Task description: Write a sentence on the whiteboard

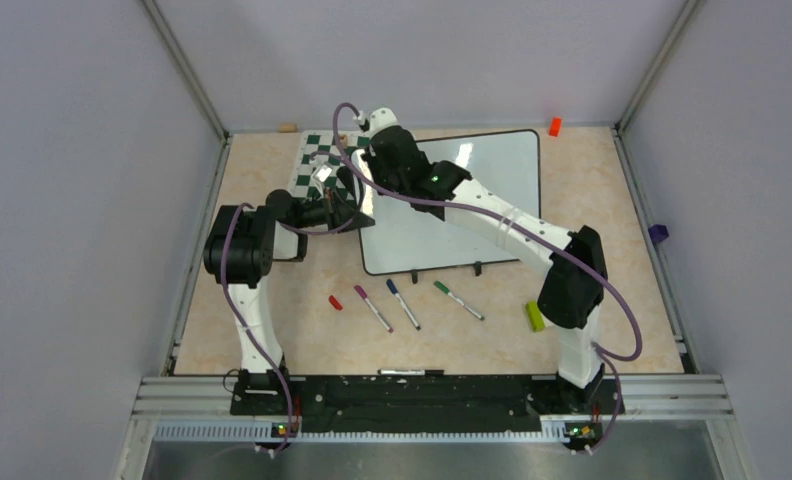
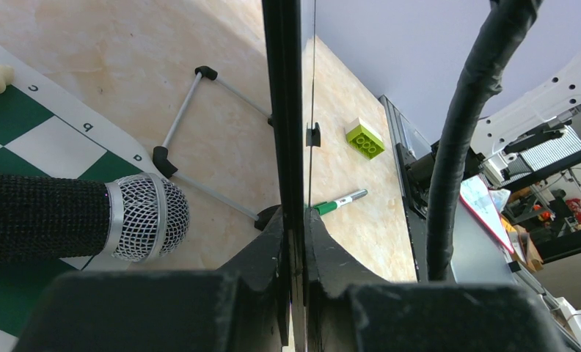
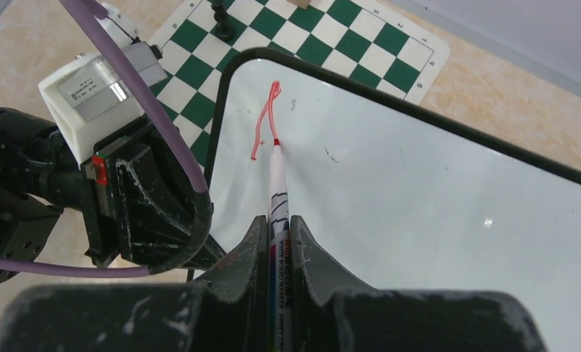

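We see the whiteboard [image 1: 492, 185] at the far middle of the table [image 1: 632, 300], its far left corner overlapping the chessboard mat [image 1: 317, 160]. The enclosure walls close in on three sides. Bare tabletop runs between the board's right edge and the right wall, with an orange block [image 1: 554, 126] near the far corner. Along the board's near edge, just in front of its two black feet, lie a red cap [image 1: 335, 301], a purple pen [image 1: 373, 308], a blue pen [image 1: 403, 303] and a green pen [image 1: 459, 300]. A green brick [image 1: 536, 316] sits further right. The left gripper [image 2: 293, 220] is clamped on the board's thin black frame at its left edge, one finger on each face. The right gripper [image 3: 276, 227] is clenched around a red marker [image 3: 276, 183], whose tip touches the board near the rounded far left corner. The board is glossy white and throws back the ceiling lights. Of the sentence [image 3: 265, 121] we can see only two thin red strokes.
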Controlling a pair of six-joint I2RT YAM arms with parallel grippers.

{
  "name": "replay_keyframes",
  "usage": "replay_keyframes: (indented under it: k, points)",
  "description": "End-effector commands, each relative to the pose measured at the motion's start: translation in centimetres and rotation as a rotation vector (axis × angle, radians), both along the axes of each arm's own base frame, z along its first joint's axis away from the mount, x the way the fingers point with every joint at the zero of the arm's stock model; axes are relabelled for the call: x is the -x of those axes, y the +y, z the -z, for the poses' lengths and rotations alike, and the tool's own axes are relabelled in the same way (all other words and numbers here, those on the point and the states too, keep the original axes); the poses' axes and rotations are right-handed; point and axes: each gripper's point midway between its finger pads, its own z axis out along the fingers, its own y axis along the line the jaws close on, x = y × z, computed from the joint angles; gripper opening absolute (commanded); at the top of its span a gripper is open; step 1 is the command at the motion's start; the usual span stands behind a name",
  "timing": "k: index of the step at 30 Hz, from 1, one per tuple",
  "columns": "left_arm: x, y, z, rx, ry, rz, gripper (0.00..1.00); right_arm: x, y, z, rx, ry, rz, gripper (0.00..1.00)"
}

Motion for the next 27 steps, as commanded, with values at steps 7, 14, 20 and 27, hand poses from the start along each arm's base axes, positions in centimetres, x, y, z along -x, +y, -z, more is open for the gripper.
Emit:
replay_keyframes:
  k: [7,14,20,27]
  points:
    - [-0.2,0.1,-1.4,-0.005,-0.22,-0.011,0.0,1.1,-2.8,0.5,-0.007,0.025,0.058,0.0]
    - [-0.2,0.1,-1.5,-0.005,-0.223,-0.011,0.0,0.8,-2.7,0.8,-0.001,0.025,0.066,0.0]
    - [-0.2,0.1,-1.4,-0.006,-0.223,-0.01,0.0,0.1,-2.9,0.2,-0.002,0.009,0.08,0.0]
    - [-0.2,0.1,-1.5,-0.006,-0.223,-0.009,0.0,-0.9,-2.7,-0.5,-0.021,0.0,0.075,0.0]
